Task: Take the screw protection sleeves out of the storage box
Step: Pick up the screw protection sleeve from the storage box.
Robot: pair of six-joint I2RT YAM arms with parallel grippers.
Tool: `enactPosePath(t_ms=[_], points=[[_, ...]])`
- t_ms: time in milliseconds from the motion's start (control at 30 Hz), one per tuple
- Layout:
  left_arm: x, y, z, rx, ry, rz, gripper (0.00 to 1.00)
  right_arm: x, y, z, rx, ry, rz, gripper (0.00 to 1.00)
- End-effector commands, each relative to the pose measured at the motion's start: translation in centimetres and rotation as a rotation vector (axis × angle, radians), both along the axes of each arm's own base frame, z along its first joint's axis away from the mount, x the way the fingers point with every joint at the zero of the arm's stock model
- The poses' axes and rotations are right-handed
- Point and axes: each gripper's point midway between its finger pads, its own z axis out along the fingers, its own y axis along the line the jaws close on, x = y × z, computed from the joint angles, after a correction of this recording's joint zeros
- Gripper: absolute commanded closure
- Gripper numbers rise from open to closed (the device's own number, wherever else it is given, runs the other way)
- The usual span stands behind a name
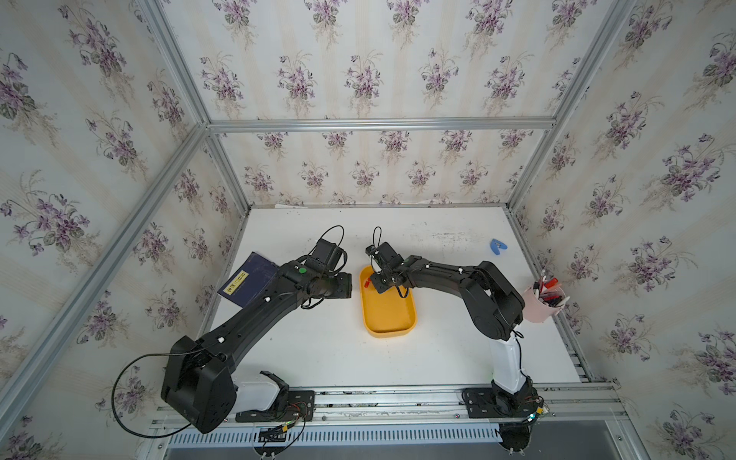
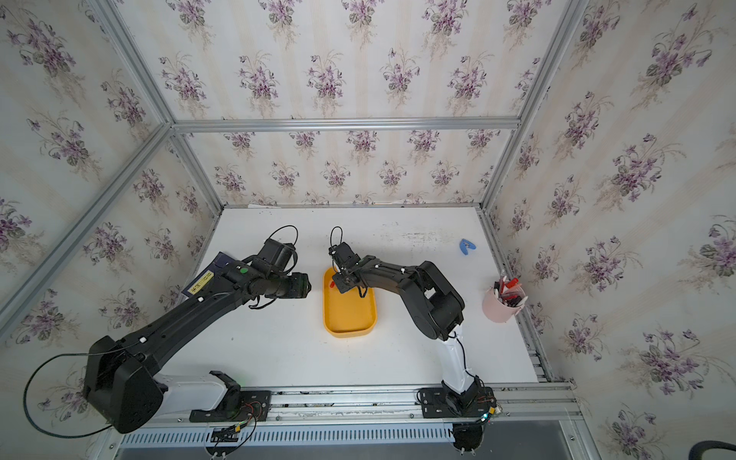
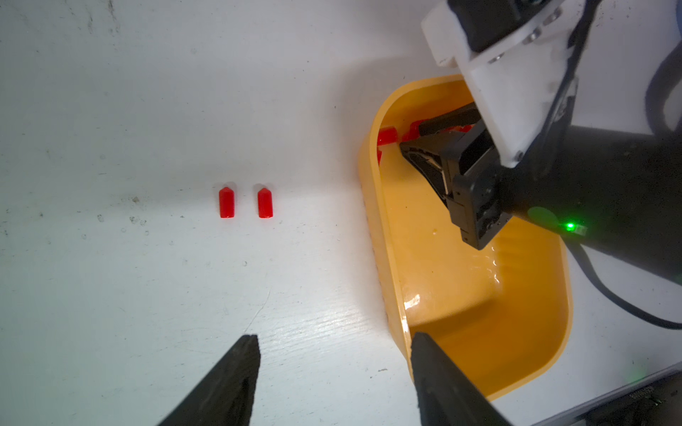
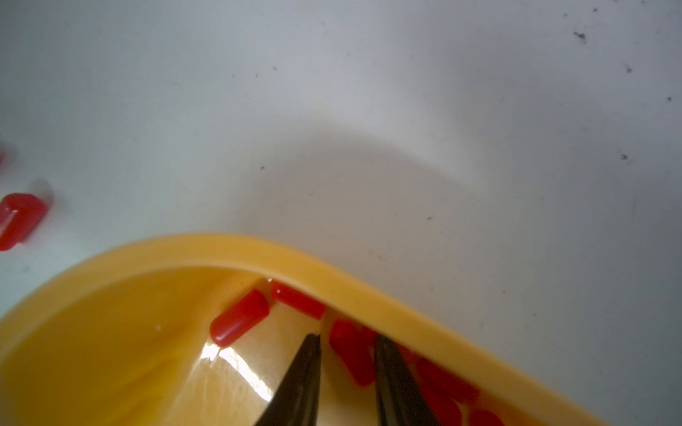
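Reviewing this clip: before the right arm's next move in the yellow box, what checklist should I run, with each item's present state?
1. Right tool inside the storage box: ok.
2. One sleeve between its jaws: ok.
3. Jaws clamped on that sleeve: cannot tell.
4. Neighbouring sleeves apart from the fingers: not ok, they crowd the wall right beside one finger.
5. Left tool open and empty: ok.
6. Bare table beside the two sleeves already out: ok.
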Motion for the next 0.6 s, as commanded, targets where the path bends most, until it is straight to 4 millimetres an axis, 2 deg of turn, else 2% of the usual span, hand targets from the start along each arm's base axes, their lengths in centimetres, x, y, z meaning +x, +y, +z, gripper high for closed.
enactPosePath(t_ms=[0,200,300,567], points=[[0.3,-0.1,0.2,0.004,-0.012,-0.011,0.30,-0.2,-0.3,-0.6,-0.018,0.015,-0.002,0.72],[0.3,0.0,0.2,0.008,-0.012,-0.012,0.30,-0.5,-0.4,-1.1,-0.018,0.033,-0.008,0.80],[0.3,0.1,0.3,0.011,-0.012,-0.011,0.30,-0.5,-0.7,-1.0,-0.018,0.034,-0.022,0.87],[0.3,0.3,0.0,0.025,-0.004,-0.008,0.30,-0.4,-0.6,0.7,0.017,0.020,-0.062,0.88]])
